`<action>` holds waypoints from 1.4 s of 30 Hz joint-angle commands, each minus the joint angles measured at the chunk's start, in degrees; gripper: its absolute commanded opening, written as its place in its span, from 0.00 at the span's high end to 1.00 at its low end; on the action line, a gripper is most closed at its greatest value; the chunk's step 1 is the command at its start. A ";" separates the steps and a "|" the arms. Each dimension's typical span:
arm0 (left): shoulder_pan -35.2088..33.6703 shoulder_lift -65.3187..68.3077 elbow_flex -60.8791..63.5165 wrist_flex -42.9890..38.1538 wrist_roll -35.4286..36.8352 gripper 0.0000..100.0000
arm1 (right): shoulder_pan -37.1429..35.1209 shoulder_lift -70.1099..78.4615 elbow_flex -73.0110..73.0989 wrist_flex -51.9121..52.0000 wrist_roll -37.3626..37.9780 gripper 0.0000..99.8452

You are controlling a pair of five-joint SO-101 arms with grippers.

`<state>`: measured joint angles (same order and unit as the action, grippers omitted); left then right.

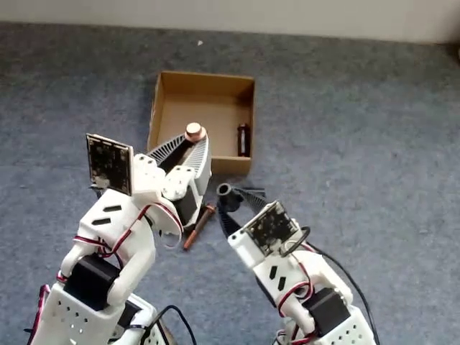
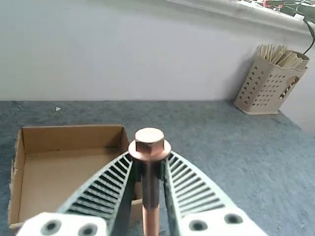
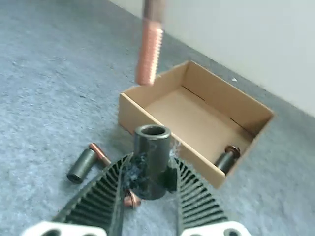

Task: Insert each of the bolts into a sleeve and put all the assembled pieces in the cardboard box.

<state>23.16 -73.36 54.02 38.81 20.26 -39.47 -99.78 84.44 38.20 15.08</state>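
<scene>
The surface (image 1: 374,108) is fuzzy and grey-blue, like a carpet, and a plain pale wall (image 2: 123,49) stands along its far edge. A tan holder (image 2: 268,83) with holes in its sides sits by that wall, full of thin wooden sticks (image 2: 280,54). A tiny white bit (image 1: 200,43) lies near the far edge.

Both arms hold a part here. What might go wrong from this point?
1. The bolt in the left gripper is not over the mouth of the sleeve in the right gripper; brought together off-axis, its tip may hit the rim and twist in the grip.
2. A loose sleeve and a loose bolt lie on the carpet beside the right gripper; a swing may knock them away.
</scene>
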 commanded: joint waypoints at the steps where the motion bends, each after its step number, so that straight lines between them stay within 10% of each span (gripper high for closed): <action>1: 2.51 -0.84 0.57 -1.58 0.44 1.00 | -2.07 -1.89 -0.31 -2.95 0.62 0.99; 42: 6.46 -18.59 10.86 -1.41 0.09 1.00 | -4.35 -4.62 3.03 -3.12 0.26 0.99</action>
<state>27.03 -91.65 64.40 37.49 20.62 -42.46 -103.56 88.66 36.79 15.08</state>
